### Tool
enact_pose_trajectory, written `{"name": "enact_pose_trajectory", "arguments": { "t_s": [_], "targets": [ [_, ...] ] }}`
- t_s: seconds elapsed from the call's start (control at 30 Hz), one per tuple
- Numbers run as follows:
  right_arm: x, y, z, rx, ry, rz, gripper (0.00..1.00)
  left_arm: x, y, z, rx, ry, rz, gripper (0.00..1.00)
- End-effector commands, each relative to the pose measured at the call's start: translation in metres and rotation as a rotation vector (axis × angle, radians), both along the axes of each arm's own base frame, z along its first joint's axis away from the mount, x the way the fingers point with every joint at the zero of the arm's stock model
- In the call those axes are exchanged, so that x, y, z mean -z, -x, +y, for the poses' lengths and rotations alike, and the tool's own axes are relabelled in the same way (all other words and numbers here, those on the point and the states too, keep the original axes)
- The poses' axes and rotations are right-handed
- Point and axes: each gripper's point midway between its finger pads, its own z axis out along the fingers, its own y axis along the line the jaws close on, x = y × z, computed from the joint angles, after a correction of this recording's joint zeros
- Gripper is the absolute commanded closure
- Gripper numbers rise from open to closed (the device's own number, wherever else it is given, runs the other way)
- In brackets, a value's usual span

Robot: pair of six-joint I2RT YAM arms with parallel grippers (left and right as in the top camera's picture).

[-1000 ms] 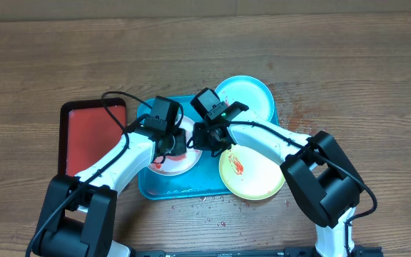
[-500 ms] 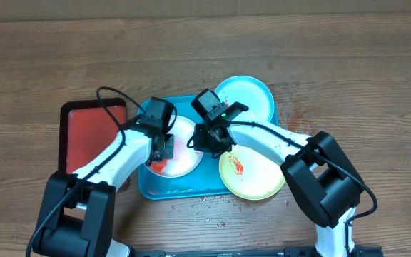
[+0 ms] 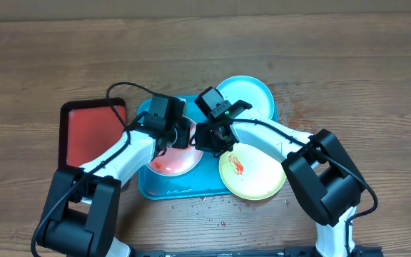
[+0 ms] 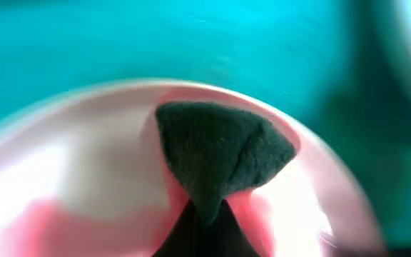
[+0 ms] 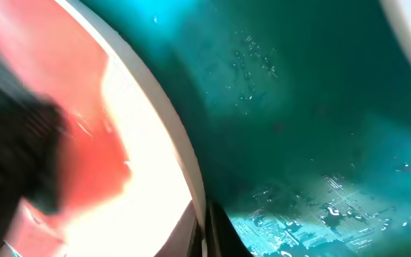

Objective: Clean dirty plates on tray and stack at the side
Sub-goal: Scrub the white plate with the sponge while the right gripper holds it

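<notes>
Half a second ago the left gripper (image 3: 177, 134) sat toward the left side of the tray (image 3: 180, 191). It has now swung back to the right across the pink-rimmed plate (image 3: 168, 161), which lies in the left part of the tray. This reads as one stroke of a back-and-forth scrub. The right gripper (image 3: 210, 140) has hardly shifted and stays at that plate's right edge. A red smear remains on the plate's near-left part, so the first plate is probably not clean yet and nothing is stacked. The lime plate (image 3: 257, 178) overlaps the tray's near right corner, the cyan plate (image 3: 252, 96) its far right corner, and the red tray (image 3: 91, 135) rests on the surface (image 3: 334, 64) just left of the tray. The overhead view gives this layout but hides the contact under the arms. The left wrist view shows it: the left jaws are clamped on a dark scrubbing pad (image 4: 220, 150), pressed onto the plate among pink streaks. The right wrist view shows the plate's rim against the wet tray floor. Only a sliver of one finger is visible there, so I cannot tell whether the right jaws pinch the rim or stand apart.
</notes>
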Motion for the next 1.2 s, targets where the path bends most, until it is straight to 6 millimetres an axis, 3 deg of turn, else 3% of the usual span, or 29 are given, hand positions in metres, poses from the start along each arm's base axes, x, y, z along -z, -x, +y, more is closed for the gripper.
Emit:
{"name": "enact_pose_trajectory", "arguments": {
  "t_s": [0.0, 0.17, 0.27, 0.33, 0.4, 0.5, 0.57, 0.63, 0.77, 0.87, 0.97, 1.03, 1.17],
  "targets": [
    [0.013, 0.016, 0.003, -0.026, 0.0, 0.057, 0.96, 0.005, -0.009, 0.065, -0.266, -0.293, -0.055, 0.96],
    [0.013, 0.015, 0.003, -0.025, 0.0, 0.052, 0.96, 0.033, 0.041, 0.093, -0.298, -0.449, 0.158, 0.96],
    [0.013, 0.014, 0.002, -0.024, 0.003, 0.048, 0.96, 0.049, 0.074, 0.084, -0.239, -0.409, 0.328, 0.96],
    [0.013, 0.014, 0.002, -0.024, 0.003, 0.048, 0.96, 0.055, 0.091, 0.061, -0.121, -0.295, 0.426, 0.96],
    [0.013, 0.014, 0.002, -0.024, 0.003, 0.048, 0.96, 0.052, 0.105, 0.018, 0.108, -0.08, 0.489, 0.96],
    [0.013, 0.014, 0.002, -0.024, 0.003, 0.048, 0.96, 0.024, 0.12, -0.046, 0.432, 0.283, 0.483, 0.96],
    [0.013, 0.014, 0.002, -0.024, 0.003, 0.049, 0.96, 0.008, 0.115, -0.066, 0.508, 0.399, 0.441, 0.96],
    [0.013, 0.014, 0.002, -0.024, 0.003, 0.049, 0.96, 0.007, 0.1, -0.067, 0.495, 0.38, 0.393, 0.96],
    [0.013, 0.014, 0.002, -0.024, 0.003, 0.049, 0.96, 0.021, 0.045, -0.044, 0.272, 0.188, 0.251, 0.96],
    [0.013, 0.014, 0.002, -0.024, 0.003, 0.049, 0.96, 0.03, 0.015, 0.003, -0.006, -0.039, 0.169, 0.96],
    [0.013, 0.014, 0.002, -0.024, 0.003, 0.049, 0.96, 0.029, 0.011, 0.06, -0.318, -0.262, 0.126, 0.96],
    [0.013, 0.014, 0.002, -0.024, 0.003, 0.049, 0.96, 0.024, 0.017, 0.086, -0.445, -0.37, 0.111, 0.96],
    [0.013, 0.014, 0.003, -0.024, 0.001, 0.046, 0.96, 0.025, 0.036, 0.1, -0.462, -0.445, 0.17, 0.96]
  ]
}}
